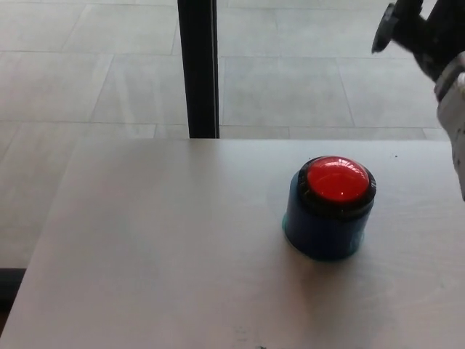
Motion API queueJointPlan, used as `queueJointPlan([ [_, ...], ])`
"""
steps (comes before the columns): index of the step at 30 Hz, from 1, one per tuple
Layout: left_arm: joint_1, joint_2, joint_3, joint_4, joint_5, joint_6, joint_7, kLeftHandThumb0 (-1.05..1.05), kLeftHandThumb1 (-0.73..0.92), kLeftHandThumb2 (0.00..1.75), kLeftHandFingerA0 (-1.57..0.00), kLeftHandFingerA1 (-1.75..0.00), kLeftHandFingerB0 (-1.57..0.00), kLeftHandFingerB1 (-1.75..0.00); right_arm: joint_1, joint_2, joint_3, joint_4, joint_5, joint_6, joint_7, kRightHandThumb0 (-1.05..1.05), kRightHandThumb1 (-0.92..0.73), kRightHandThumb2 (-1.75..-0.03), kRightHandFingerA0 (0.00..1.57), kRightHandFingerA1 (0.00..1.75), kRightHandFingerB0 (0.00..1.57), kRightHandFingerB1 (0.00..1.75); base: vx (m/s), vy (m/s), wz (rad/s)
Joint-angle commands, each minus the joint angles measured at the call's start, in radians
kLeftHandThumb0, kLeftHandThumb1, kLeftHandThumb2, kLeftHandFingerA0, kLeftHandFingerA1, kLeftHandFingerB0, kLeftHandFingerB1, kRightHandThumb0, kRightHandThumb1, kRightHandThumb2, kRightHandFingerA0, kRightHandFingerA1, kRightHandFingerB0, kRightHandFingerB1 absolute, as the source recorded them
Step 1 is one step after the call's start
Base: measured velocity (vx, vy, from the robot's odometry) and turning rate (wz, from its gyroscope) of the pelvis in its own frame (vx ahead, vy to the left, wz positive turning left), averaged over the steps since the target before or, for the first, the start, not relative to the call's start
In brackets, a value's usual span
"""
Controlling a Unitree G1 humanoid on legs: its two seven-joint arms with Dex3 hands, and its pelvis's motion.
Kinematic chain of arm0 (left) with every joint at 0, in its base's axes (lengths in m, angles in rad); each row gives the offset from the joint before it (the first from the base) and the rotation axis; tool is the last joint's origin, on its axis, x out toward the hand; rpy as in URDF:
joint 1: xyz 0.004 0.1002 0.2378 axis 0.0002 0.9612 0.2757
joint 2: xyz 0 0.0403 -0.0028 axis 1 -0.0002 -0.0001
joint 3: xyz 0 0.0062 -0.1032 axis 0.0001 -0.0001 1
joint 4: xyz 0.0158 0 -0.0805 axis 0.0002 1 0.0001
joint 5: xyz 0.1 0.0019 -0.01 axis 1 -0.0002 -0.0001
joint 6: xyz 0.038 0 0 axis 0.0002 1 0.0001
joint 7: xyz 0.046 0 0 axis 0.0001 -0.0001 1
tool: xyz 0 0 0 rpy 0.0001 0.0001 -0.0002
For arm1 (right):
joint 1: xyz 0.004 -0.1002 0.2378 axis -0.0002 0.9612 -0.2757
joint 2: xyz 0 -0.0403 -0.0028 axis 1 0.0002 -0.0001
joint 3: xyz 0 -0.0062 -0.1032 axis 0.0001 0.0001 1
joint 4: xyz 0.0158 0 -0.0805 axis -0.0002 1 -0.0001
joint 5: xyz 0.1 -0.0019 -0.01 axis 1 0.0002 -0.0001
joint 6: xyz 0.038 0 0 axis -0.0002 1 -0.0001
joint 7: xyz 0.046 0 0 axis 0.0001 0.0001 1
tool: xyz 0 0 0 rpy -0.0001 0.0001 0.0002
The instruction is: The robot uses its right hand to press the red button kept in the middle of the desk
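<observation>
I have one view only, from the head camera, so nothing is shared with a second view. It looks down and forward from above the near edge of the tabletop (pixel 160 247), close enough that the pale surface fills the lower half of the frame. The red button (pixel 336 180) sits right of centre, quite near the lens. Beyond the far edge I see tiled floor (pixel 94 80) and a dark upright post (pixel 198 69) left of centre. At the top right corner the right hand (pixel 421 33) cuts into frame, partly cropped, possibly raised above the tabletop.
</observation>
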Motion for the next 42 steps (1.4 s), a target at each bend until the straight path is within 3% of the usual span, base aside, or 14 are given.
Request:
queueJointPlan([
  [1, 0.005, 0.020, -0.010, 0.002, -0.005, -0.016, 0.010, -0.42, 0.39, 1.11, -1.18, -1.30, -0.71, -0.96, 0.053, 0.012, 0.021, 0.021, -0.032, 0.030, 0.023, -0.21, -0.51, -1.22, 0.94, 1.75, 0.76, 1.56, 0.00, 0.000, 0.00],
  [2, 0.006, 0.020, -0.010, 0.006, -0.008, -0.020, 0.000, -0.47, 0.38, 1.18, -0.98, -1.62, -0.64, -1.14, 0.066, 0.022, 0.017, 0.035, -0.028, 0.030, 0.021, -0.21, -0.52, -1.23, 0.94, 1.75, 0.74, 1.55, 0.00, 0.000, 0.00],
  [4, 0.004, 0.023, -0.015, 0.009, -0.006, -0.015, -0.001, -0.45, 0.33, 1.17, -0.99, -1.65, -0.56, -1.17, 0.076, 0.027, 0.016, 0.044, -0.031, 0.056, 0.008, -0.23, -0.55, -1.20, 0.93, 1.75, 0.75, 1.53, 0.00, 0.000, 0.00],
  [10, 0.005, 0.017, -0.009, 0.009, -0.016, -0.021, -0.009, -0.48, 0.36, 1.21, -0.98, -1.59, -0.63, -1.13, 0.118, 0.037, 0.038, 0.044, -0.060, 0.056, -0.004, -0.20, -0.61, -1.12, 0.87, 1.75, 0.72, 1.55, 0.00, 0.000, 0.00],
  [18, 0.002, 0.020, -0.014, 0.015, -0.017, -0.015, -0.014, -0.45, 0.32, 1.20, -0.99, -1.65, -0.59, -1.22, 0.177, 0.077, 0.082, 0.037, -0.089, 0.056, 0.016, -0.20, -0.46, -1.31, 0.94, 1.75, 0.80, 1.60, 0.00, 0.000, 0.00],
  [32, 0.005, 0.016, -0.008, 0.008, -0.024, -0.020, -0.010, -0.42, 0.35, 1.17, -0.86, -1.60, -0.57, -1.15, 0.213, 0.081, 0.116, 0.016, -0.128, 0.047, 0.033, -0.20, -0.46, -1.32, 0.94, 1.75, 0.75, 1.65, 0.00, 0.000, 0.00],
  [33, 0.001, 0.016, -0.008, 0.009, -0.024, -0.017, -0.006, -0.42, 0.34, 1.19, -0.88, -1.62, -0.58, -1.16, 0.219, 0.077, 0.118, 0.012, -0.134, 0.045, 0.034, -0.20, -0.46, -1.31, 0.95, 1.75, 0.75, 1.65, 0.00, 0.000, 0.00],
  [34, 0.000, 0.019, -0.013, 0.010, -0.017, -0.019, -0.004, -0.42, 0.38, 1.12, -1.21, -1.31, -0.70, -0.96, 0.237, 0.067, 0.118, 0.009, -0.139, 0.025, 0.039, -0.21, -0.45, -1.32, 0.95, 1.75, 0.79, 1.61, 0.00, 0.000, 0.00],
  [35, 0.001, 0.021, -0.018, 0.011, -0.012, -0.018, -0.007, -0.42, 0.34, 1.20, -0.85, -1.62, -0.55, -1.14, 0.242, 0.066, 0.116, 0.007, -0.139, 0.022, 0.039, -0.21, -0.45, -1.33, 0.95, 1.75, 0.79, 1.62, 0.00, 0.000, 0.00],
  [38, -0.001, 0.024, -0.019, 0.013, -0.014, -0.011, -0.013, -0.42, 0.34, 1.20, -0.84, -1.61, -0.56, -1.14, 0.268, 0.067, 0.102, -0.016, -0.131, 0.029, 0.038, -0.20, -0.47, -1.29, 0.94, 1.75, 0.77, 1.62, 0.00, 0.000, 0.00],
  [39, 0.002, 0.016, -0.011, 0.004, -0.024, -0.020, -0.009, -0.44, 0.38, 1.12, -1.17, -1.30, -0.71, -0.97, 0.278, 0.079, 0.079, -0.025, -0.110, 0.052, 0.026, -0.20, -0.49, -1.25, 0.92, 1.75, 0.76, 1.60, 0.00, 0.000, 0.00],
  [40, 0.002, 0.016, -0.011, 0.004, -0.024, -0.020, -0.009, -0.44, 0.38, 1.12, -1.17, -1.30, -0.71, -0.97, 0.279, 0.080, 0.078, -0.027, -0.112, 0.053, 0.026, -0.20, -0.49, -1.25, 0.92, 1.75, 0.76, 1.60, 0.00, 0.000, 0.00],
  [41, 0.001, 0.016, -0.010, 0.007, -0.023, -0.023, -0.008, -0.43, 0.35, 1.18, -0.92, -1.64, -0.61, -1.22, 0.287, 0.082, 0.076, -0.036, -0.114, 0.060, 0.027, -0.21, -0.53, -1.23, 0.91, 1.75, 0.74, 1.60, 0.00, 0.000, 0.00],
  [42, 0.000, 0.017, -0.016, 0.008, -0.016, -0.018, -0.002, -0.42, 0.34, 1.18, -0.90, -1.63, -0.60, -1.16, 0.296, 0.088, 0.072, -0.036, -0.112, 0.049, 0.029, -0.21, -0.53, -1.23, 0.91, 1.75, 0.74, 1.61, 0.00, 0.000, 0.00],
])
